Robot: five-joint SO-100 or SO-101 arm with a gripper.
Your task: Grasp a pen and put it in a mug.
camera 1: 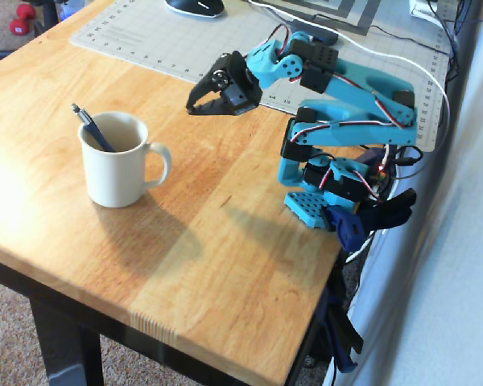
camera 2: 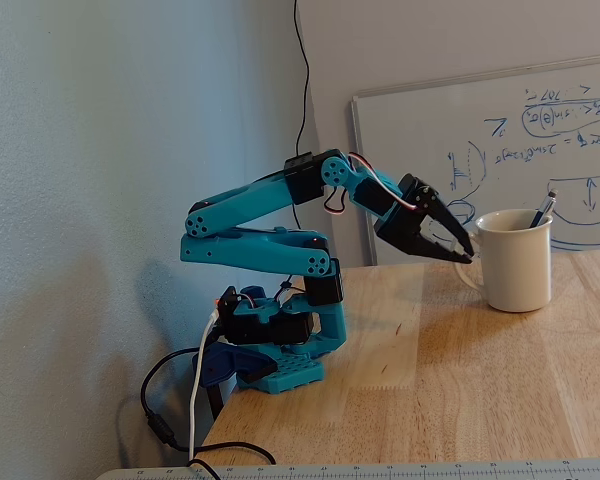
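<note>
The cream-white mug (camera 1: 113,175) stands upright on the wooden table, at the left in the overhead view, its handle pointing right. The dark-blue pen (camera 1: 92,129) stands inside it, leaning on the far-left rim with its silver end sticking out. In the fixed view the mug (camera 2: 520,270) is at the right, with the pen (camera 2: 543,210) poking above the rim. My gripper (camera 1: 205,110) hovers above the table to the right of the mug, shut and empty. In the fixed view the gripper (camera 2: 468,252) is just left of the mug's rim, apart from it.
The blue arm's base (camera 1: 322,193) is clamped at the table's right edge with cables trailing off. A grey cutting mat (camera 1: 145,36) with a computer mouse (camera 1: 195,6) lies at the back. A whiteboard (camera 2: 540,140) leans on the wall behind the mug.
</note>
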